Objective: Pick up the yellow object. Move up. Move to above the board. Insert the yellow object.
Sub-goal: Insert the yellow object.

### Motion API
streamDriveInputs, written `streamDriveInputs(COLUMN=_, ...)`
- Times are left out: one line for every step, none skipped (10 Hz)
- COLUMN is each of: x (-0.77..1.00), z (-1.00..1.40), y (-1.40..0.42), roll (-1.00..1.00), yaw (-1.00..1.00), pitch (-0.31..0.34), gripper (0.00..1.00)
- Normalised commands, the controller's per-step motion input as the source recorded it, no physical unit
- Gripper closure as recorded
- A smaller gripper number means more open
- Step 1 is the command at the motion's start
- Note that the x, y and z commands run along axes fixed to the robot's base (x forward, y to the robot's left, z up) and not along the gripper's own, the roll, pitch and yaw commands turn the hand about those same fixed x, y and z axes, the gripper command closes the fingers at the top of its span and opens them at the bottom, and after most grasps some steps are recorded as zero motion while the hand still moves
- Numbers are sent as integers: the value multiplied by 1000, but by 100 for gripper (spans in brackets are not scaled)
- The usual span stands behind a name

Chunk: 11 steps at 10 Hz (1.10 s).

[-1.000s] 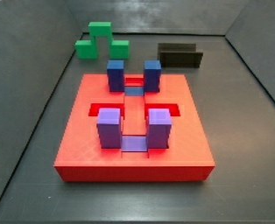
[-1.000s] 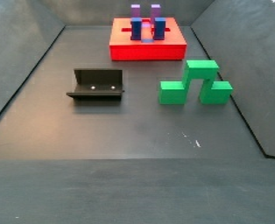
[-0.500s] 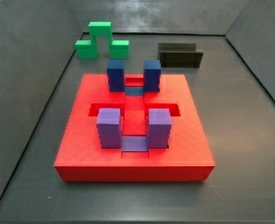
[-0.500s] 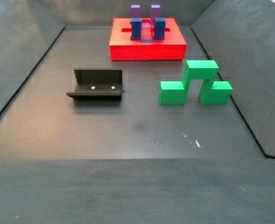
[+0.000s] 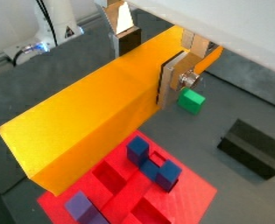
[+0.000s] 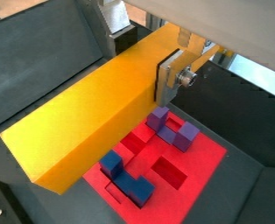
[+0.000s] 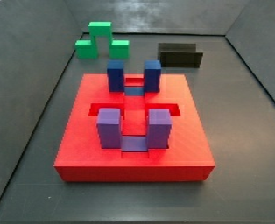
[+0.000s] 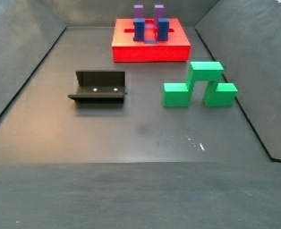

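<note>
we see the gripper [image 5: 151,54] clamped on the yellow object [image 5: 99,118] in both wrist views, one silver finger [image 6: 171,74] flat against a long side of the bar and the other behind the far side. the grip sits near the middle, so the bar runs out past the fingers on both sides; we judge that leaves its free length clear to go down between the posts.

the bar hangs high over the board [image 5: 186,199], which lies on the floor below with its dark-blue posts [image 5: 150,162] and purple posts [image 6: 175,129] upright and its slots [image 6: 172,171] empty. neither side view shows the gripper or the bar at all, so we take the arm to be up above their frames, wrist pointing down at the floor.

in a side view the board [image 7: 75,136] sits near the middle, with the green stepped blocks [image 7: 100,38] and the fixture [image 7: 181,56] beyond it, well apart from it. whether the bar's length is lined up with a slot we cannot tell. the insertion is not yet begun.
</note>
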Motion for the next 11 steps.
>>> streamDriveInputs(x=480, z=-1000, y=-103, roll=116, yaw=0, pitch=0, gripper=100)
streamDriveInputs(x=403, z=-1000, y=-80, roll=101, yaw=0, pitch=-21, gripper=100)
streamDriveInputs(x=337, z=-1000, y=-37, roll=120, yaw=0, pitch=-9, gripper=100)
streamDriveInputs(x=214, z=-1000, y=-49, roll=149, yaw=3, pitch=-6, gripper=100)
streamDriveInputs(x=149, z=-1000, y=-77, roll=137, yaw=0, pitch=-37, gripper=100)
streamDriveInputs(x=74, z=-1000, y=-86, roll=134, yaw=0, pitch=-50, gripper=100)
streamDriveInputs(x=0, z=-977, y=-114, roll=136, yaw=0, pitch=-91, gripper=100)
streamDriveInputs(x=-129, z=-894, y=-109, roll=26, yaw=-14, pitch=-194, gripper=100)
streamDriveInputs(x=-206, z=-780, y=0, roll=-19, yaw=0, pitch=-223, gripper=100)
streamDriveInputs(x=-317, z=-617, y=0, roll=-103, yaw=0, pitch=-219, gripper=100)
streamDriveInputs(x=-397, z=-489, y=0, roll=-143, yaw=0, pitch=-173, gripper=100)
